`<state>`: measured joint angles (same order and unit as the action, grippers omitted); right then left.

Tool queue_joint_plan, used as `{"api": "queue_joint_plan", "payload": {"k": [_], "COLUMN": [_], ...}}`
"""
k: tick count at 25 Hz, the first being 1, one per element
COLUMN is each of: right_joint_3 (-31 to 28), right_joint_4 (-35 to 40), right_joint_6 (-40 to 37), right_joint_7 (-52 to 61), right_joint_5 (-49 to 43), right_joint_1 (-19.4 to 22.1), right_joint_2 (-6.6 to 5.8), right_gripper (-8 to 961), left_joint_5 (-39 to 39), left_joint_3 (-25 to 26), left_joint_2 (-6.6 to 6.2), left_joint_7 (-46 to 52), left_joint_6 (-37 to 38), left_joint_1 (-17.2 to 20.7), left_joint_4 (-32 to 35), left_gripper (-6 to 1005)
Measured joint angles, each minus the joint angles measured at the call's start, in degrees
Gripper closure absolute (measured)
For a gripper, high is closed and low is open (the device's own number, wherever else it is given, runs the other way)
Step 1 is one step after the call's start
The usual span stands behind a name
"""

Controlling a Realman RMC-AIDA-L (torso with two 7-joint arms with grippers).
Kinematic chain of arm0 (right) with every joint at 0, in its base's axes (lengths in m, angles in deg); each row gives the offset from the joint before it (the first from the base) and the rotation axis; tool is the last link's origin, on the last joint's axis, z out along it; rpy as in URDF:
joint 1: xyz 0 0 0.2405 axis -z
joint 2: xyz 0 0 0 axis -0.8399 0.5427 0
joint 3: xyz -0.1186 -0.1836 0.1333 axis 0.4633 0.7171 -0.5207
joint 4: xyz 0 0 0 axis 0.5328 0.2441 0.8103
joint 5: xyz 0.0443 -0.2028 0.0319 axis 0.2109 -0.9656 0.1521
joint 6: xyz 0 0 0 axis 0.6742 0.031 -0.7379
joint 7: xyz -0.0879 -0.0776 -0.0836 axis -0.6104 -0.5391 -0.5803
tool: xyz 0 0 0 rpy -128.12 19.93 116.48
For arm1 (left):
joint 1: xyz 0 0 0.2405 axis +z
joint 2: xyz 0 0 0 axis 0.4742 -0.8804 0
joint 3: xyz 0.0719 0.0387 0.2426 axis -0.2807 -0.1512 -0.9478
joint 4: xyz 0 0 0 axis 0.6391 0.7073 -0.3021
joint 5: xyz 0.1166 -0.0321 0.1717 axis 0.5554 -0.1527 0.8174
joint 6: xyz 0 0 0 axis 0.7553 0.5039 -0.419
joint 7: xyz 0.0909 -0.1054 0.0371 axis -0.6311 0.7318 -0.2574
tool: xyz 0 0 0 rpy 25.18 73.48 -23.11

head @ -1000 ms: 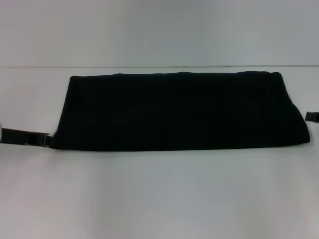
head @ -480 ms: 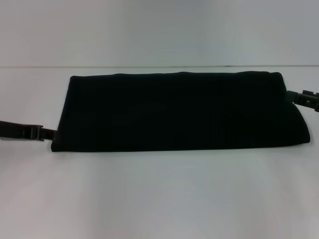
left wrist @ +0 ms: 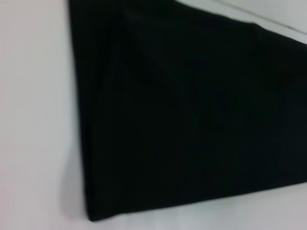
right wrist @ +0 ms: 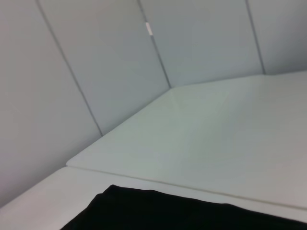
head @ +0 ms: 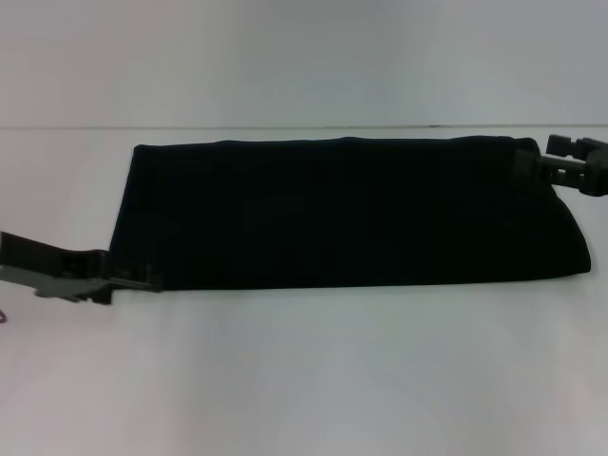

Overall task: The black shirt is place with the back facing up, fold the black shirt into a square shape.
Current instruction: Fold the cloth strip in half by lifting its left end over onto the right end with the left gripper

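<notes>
white table, flat and smooth | thin seam line across table in right wrist view | pale grey wall behind table | wall panels with dark thin lines between | soft, even light

Table bare on near side — black shirt spans middle, wall close behind.
</notes>
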<state>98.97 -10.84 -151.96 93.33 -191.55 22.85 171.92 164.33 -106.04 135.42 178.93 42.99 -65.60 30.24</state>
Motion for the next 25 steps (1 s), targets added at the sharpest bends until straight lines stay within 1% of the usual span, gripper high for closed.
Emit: {"api": "queue_joint_plan", "payload": {"k": [1,2,3,6,9,11,13,19,22,25], "right_joint_3": [0.11,0.81,0.81,2.02,2.12,2.3,2.65,2.89,2.9,2.9], "right_joint_4": [0.04,0.13,0.13,0.23,0.33,0.65,0.94,1.24,1.24,1.26], "right_joint_6": [-0.13,-0.14,-0.14,-0.06,0.28,0.98,1.47,1.65,1.67,1.67], "right_joint_7": [-0.36,-0.72,-0.72,-0.67,-0.79,-0.86,-0.86,-0.74,-0.69,-0.74], "right_joint_5": [-0.16,-0.26,-0.26,-0.27,-0.27,-0.27,-0.27,-0.26,-0.25,-0.23], "right_joint_1": [-0.24,-0.58,-0.58,-0.94,-1.13,-1.2,-1.25,-2.11,-2.63,-3.12], "right_joint_2": [-0.35,-1.08,-1.08,-2.2,-2.7,-2.78,-2.83,-3.0,-2.89,-2.51], "right_gripper": [48,24,24,26,27,28,29,29,30,30], "left_joint_5": [0.0,-0.07,-0.18,-0.9,-1.27,-1.34,-1.38,-1.45,-1.45,-1.46], "left_joint_3": [0.0,0.0,0.12,0.98,1.57,2.42,4.47,14.24,16.64,18.17], "left_joint_2": [-0.22,-0.39,-0.52,-0.49,-0.53,-0.65,-0.65,-0.74,-0.79,-0.76], "left_joint_7": [0.89,1.81,2.71,4.87,8.44,11.16,12.53,14.63,16.34,18.74], "left_joint_6": [0.08,0.01,-0.26,-1.82,-3.95,-4.89,-5.03,-5.7,-6.25,-6.83], "left_joint_1": [-0.85,-1.68,-2.38,-3.47,-3.83,-3.76,-3.58,-2.33,-1.29,-0.31], "left_joint_4": [-1.78,-3.48,-4.79,-6.74,-8.01,-8.55,-9.15,-13.81,-14.48,-14.53], "left_gripper": [210,199,187,154,120,98,94,95,98,100]}}
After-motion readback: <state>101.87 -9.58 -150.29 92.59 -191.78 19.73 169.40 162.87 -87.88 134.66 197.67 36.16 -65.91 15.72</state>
